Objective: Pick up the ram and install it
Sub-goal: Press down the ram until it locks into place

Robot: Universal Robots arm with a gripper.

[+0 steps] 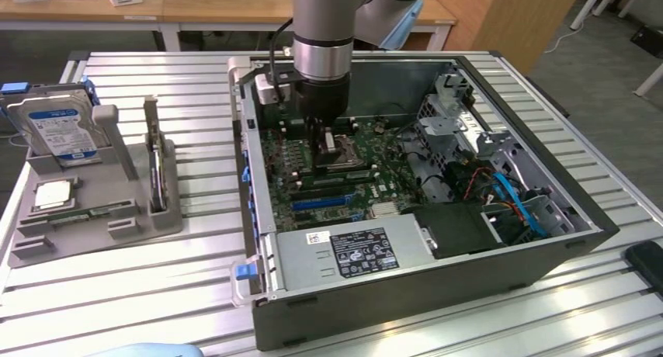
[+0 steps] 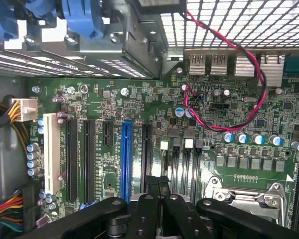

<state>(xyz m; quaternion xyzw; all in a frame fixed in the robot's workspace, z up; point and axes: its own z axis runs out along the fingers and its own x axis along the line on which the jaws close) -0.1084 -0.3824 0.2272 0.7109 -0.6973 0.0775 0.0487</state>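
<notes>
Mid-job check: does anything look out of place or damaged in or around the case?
Nothing spilled or broken. One oddity: the pincer is shut low over the motherboard, yet a ram lies in the grey holder outside the case. It grips nothing.

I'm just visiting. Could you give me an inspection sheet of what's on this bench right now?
Surface: slatted metal table bearing an open computer case and a grey holder.
Job's things: ram lying in the holder; motherboard exposed.
Clutter: hard drive, processor chip, both in the holder.
Grippers: gripper shut over the motherboard, nothing seen in it.
Cables: red-black wire, blue cables.
Surroundings: wooden desks.
</notes>
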